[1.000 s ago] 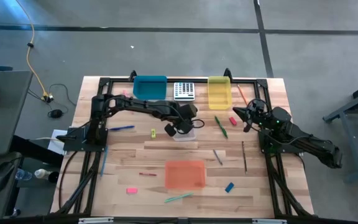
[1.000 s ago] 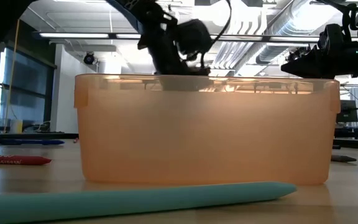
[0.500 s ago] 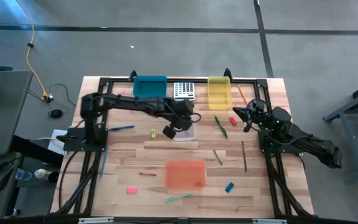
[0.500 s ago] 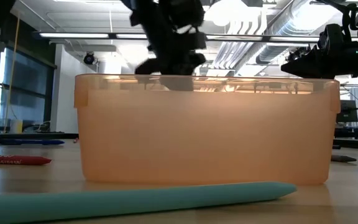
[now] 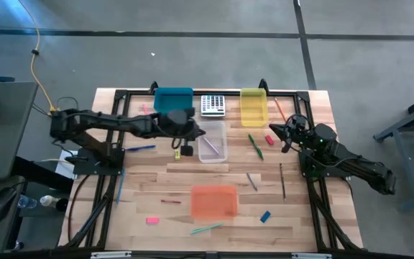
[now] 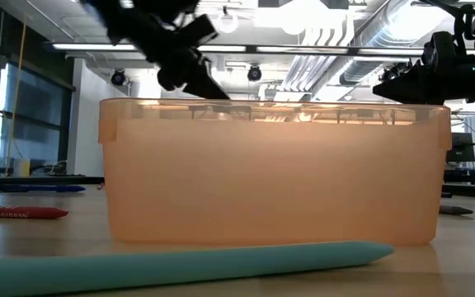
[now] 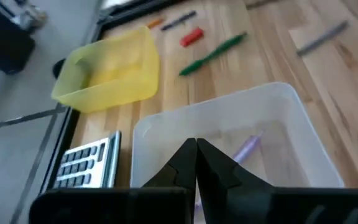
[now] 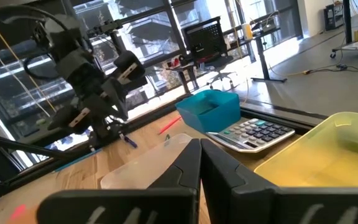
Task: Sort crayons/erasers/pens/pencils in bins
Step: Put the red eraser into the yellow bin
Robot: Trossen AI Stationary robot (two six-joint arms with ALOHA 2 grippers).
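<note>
Inside clear bin (image 5: 213, 141), purple pen (image 7: 247, 149).

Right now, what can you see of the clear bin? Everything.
The clear bin is a shallow rectangular tray of frosted, see-through plastic with rounded corners, sitting flat on the wooden table near its middle, between the teal bin and yellow bin, just below the calculator. One purple pen lies slanted inside. The shut left pincer hangs beside it, not touching.
</note>
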